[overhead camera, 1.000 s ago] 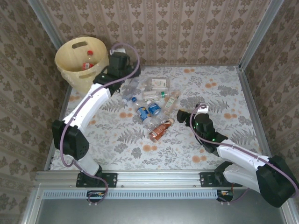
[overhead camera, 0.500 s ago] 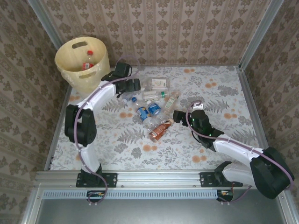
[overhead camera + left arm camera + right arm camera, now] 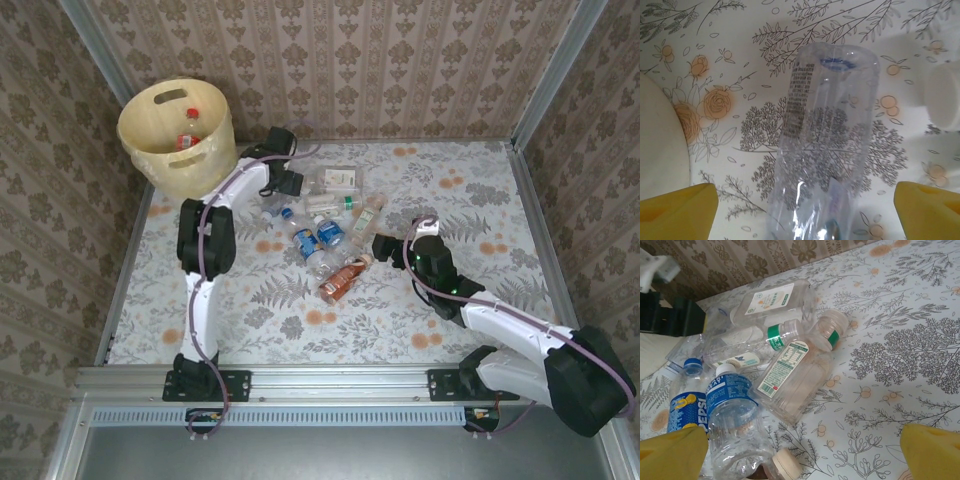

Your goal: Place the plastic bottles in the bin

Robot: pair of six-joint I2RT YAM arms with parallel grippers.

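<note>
The left gripper (image 3: 807,212), jaws spread, straddles a clear plastic bottle (image 3: 825,135) lying lengthwise between them for pinching, the yellow bin (image 3: 185,165) close beside, while the right gripper (image 3: 802,452) gapes toward the bottle heap (image 3: 735,405) just ahead.

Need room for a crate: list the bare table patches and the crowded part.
Bare: the near table strip between the arm bases and the bottles; also the far right corner. Crowded: the middle, from the bin to the right pincer.
</note>
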